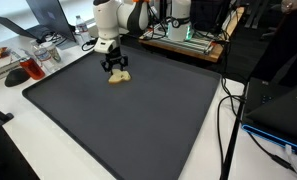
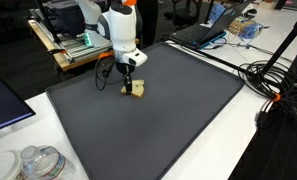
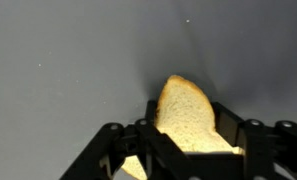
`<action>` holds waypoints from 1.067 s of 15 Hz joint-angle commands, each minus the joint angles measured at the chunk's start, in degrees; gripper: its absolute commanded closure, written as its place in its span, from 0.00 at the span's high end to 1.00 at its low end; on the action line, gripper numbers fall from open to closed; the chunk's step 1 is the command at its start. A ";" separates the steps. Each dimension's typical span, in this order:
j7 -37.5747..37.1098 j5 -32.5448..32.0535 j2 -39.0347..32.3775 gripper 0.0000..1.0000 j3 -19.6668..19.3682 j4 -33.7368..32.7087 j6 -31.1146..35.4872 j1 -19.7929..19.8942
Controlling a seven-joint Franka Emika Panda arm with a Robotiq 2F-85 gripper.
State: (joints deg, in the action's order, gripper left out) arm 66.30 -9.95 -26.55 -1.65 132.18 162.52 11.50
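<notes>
while the gripper (image 1: 117,71) stands low at the back of the dark mat (image 1: 168,125), its fingers (image 3: 128,150) are on either side of the bread slice (image 3: 188,115) resting there; whether they actually squeeze it cannot be told; next, i'd judge, a straight lift with gentle squeeze, since bread crumples

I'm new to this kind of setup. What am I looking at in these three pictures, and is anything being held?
A white robot arm ends in a two-fingered end effector. Two pictures come from cameras standing around the table; the third looks down from the arm's wrist. On the dark mat lies one slice of bread. The wrist view shows the fingers on either side of it, close to its edges; whether they actually squeeze it cannot be told.
</notes>
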 commanded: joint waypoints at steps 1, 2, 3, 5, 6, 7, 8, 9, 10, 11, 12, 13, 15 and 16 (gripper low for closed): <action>-3.17 -3.18 -0.16 0.25 -1.48 -0.39 0.21 -1.67; -3.43 -3.36 0.26 0.19 -1.30 -0.28 0.03 -1.65; -4.22 -4.05 0.50 0.12 -1.81 -0.27 -0.12 -2.20; -5.34 -4.65 0.67 0.01 -2.04 -0.27 -0.40 -2.69; -5.93 -5.12 0.80 0.01 -2.24 -0.31 -0.56 -3.00; -6.33 -5.34 0.83 0.04 -2.15 -0.33 -0.71 -3.05; -6.87 -5.67 0.80 0.04 -2.24 -0.35 -0.75 -3.30; -6.71 -5.29 0.90 0.01 -1.69 -0.35 -1.01 -2.94; -7.18 -5.68 0.89 0.03 -2.00 -0.42 -1.13 -3.27; -6.98 -5.33 0.94 0.02 -1.49 -0.41 -1.21 -2.87; -7.29 -5.59 0.94 0.02 -1.71 -0.45 -1.27 -3.07; -7.43 -5.65 0.95 0.03 -1.75 -0.47 -1.32 -3.13; -6.94 -4.68 1.06 0.03 -0.80 -0.49 -2.16 -2.42; -6.83 -4.66 1.06 0.03 -0.69 -0.55 -2.45 -2.38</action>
State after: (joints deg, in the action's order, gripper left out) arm 60.97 -13.71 -26.02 -2.92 131.67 162.24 9.25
